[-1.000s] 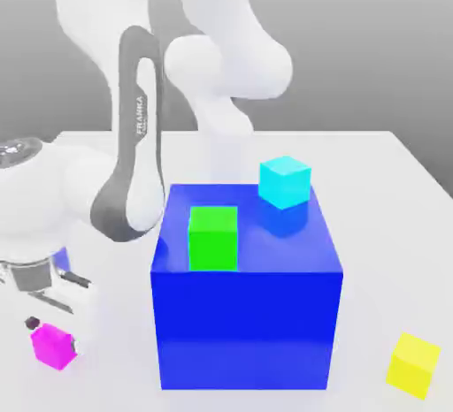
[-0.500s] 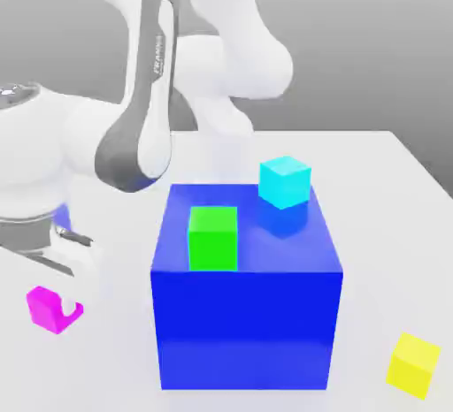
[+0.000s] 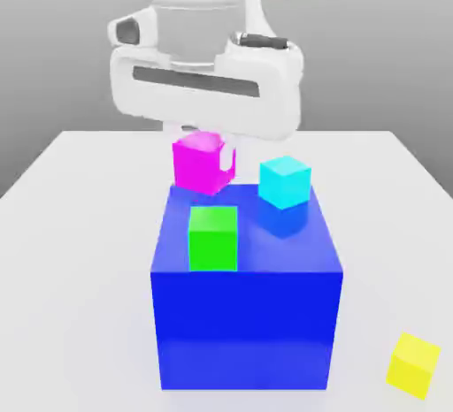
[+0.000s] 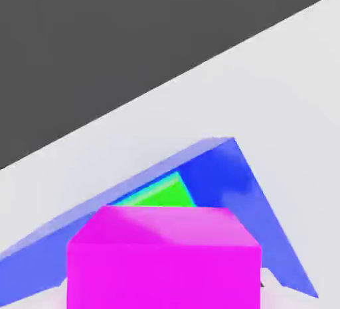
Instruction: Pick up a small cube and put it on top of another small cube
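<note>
1. A plain grey backdrop stands behind a pale desk (image 3: pixel 80 225), on which a big blue block (image 3: pixel 246 313) takes up the middle of the exterior view.
2. The pincer (image 3: pixel 205 164) hangs below the white arm (image 3: pixel 208 87), clamped shut on the small magenta cube (image 3: pixel 198 164). The cube is in the air, over the blue block's far edge as the exterior view frames it and clear of its top.
3. On the block's top sit a green cube (image 3: pixel 213 238) near the front edge and a cyan cube (image 3: pixel 285 181) towards the far corner on the exterior view's right. A yellow cube (image 3: pixel 413 364) lies on the desk, well apart at the exterior view's lower right.
4. The step in hand looks like the carry: the cube is gripped and lifted but not yet set down on another.
5. The next move probably calls for centring the magenta cube squarely over the chosen cube, lowering until the faces meet, and only then letting go. Which cube is the target I cannot tell.
6. The hand view shows the magenta cube (image 4: pixel 163 258) close up with the green cube (image 4: pixel 159 195) and blue block (image 4: pixel 226 182) beyond it; the exterior view adds the cyan and yellow cubes.
</note>
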### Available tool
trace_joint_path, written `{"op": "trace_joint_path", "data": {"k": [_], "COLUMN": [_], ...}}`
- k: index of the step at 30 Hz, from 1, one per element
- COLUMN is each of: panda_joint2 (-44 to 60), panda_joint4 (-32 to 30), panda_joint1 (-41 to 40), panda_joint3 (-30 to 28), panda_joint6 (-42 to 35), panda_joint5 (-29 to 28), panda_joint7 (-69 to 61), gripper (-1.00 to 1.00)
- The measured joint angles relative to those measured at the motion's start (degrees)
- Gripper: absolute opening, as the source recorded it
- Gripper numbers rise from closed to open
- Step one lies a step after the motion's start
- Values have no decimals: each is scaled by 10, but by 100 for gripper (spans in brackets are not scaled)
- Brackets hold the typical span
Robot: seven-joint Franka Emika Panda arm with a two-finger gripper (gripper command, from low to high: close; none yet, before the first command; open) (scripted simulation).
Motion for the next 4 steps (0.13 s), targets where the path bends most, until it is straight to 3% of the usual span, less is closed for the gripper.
{"op": "trace_joint_path", "data": {"k": [1, 4], "panda_joint2": [8, 8], "panda_joint4": [-13, -13], "panda_joint1": [0, 0], "panda_joint3": [1, 1], "panda_joint6": [21, 21], "panda_joint5": [0, 0], "panda_joint7": [1, 1], "gripper": [100, 100]}}
